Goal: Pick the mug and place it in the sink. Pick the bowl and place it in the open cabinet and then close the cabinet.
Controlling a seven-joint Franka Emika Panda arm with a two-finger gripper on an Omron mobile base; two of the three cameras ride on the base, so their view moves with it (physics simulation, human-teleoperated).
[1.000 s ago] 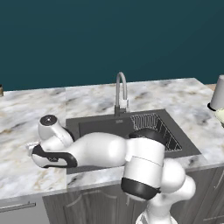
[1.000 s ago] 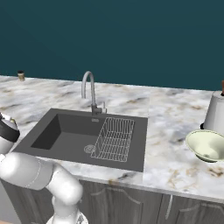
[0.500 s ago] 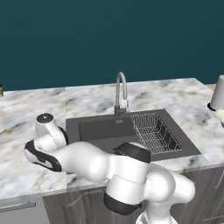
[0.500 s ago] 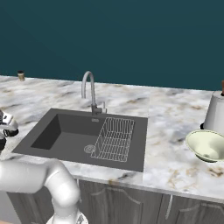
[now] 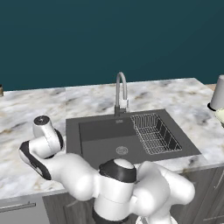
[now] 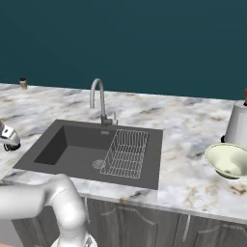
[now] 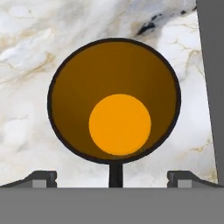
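Observation:
The mug (image 7: 114, 100) fills the hand view from straight above: a thin black rim, a brown-orange wall and a bright orange bottom. Its black handle points toward the bottom of that view. My gripper (image 7: 116, 178) is open right above it, one fingertip on each side of the handle, touching nothing. The mug stands on the marble counter just left of the sink (image 5: 100, 146) (image 6: 72, 144), whose dark edge (image 7: 213, 87) runs along the right. The cream-white bowl (image 6: 229, 161) (image 5: 220, 116) sits on the counter far right of the sink. The cabinet is below the counter.
A curved metal faucet (image 5: 120, 89) (image 6: 98, 96) rises behind the basin. A wire rack (image 5: 153, 133) (image 6: 126, 153) fills the basin's right part. A tall grey-white cup-like object (image 6: 239, 125) (image 5: 218, 92) stands behind the bowl. My arm (image 5: 78, 175) bends low along the counter's front edge.
The arm has folded down and swung left, carrying the hand a little further left over the counter beside the sink. The jaws stayed open.

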